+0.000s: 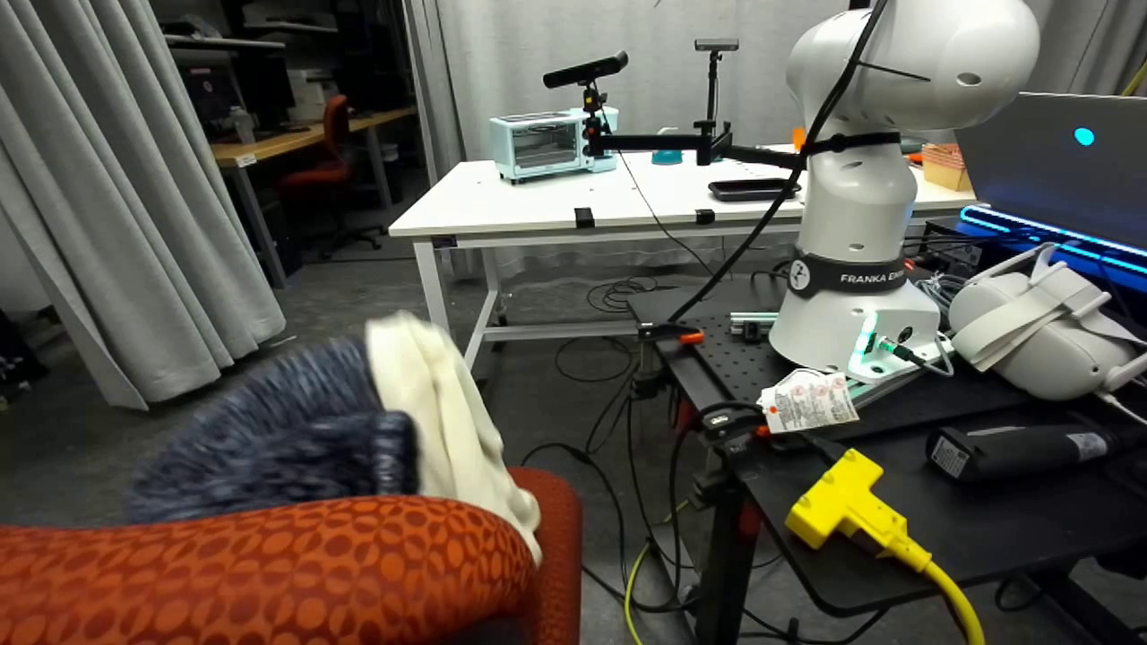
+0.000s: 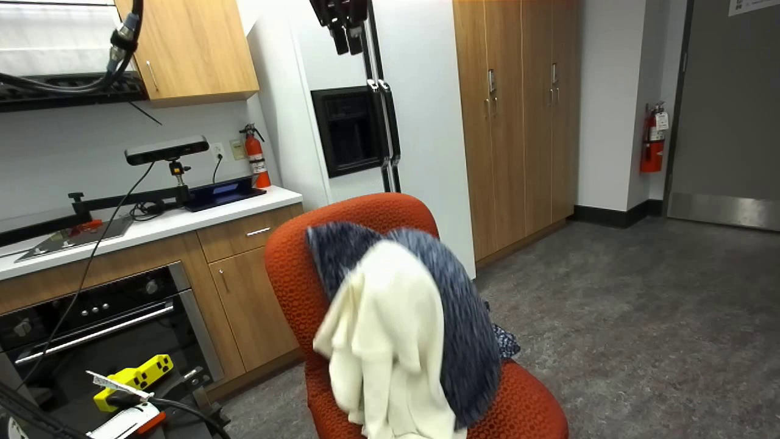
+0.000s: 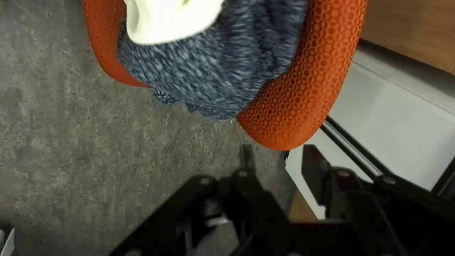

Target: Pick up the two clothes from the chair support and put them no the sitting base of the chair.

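Observation:
A cream cloth (image 1: 430, 403) lies over a dark blue knitted garment (image 1: 269, 439); both are slightly blurred. In an exterior view, the cream cloth (image 2: 396, 311) and blue garment (image 2: 466, 347) are heaped on the red-orange chair's seat (image 2: 530, 408), leaning against its backrest (image 2: 372, 210). The wrist view shows the cream cloth (image 3: 170, 21), blue garment (image 3: 213, 67) and backrest (image 3: 284, 117). My gripper (image 3: 277, 147) is open, with nothing between its fingers. In an exterior view, the gripper (image 2: 346, 49) hangs well above the chair, apart from the clothes.
A black cart (image 1: 932, 528) beside the chair carries the arm base, a yellow power splitter (image 1: 842, 502) and a headset (image 1: 1030, 331). Cables lie on the floor. A white table (image 1: 538, 202), a counter (image 2: 244, 207) and a fridge (image 2: 420, 122) stand around.

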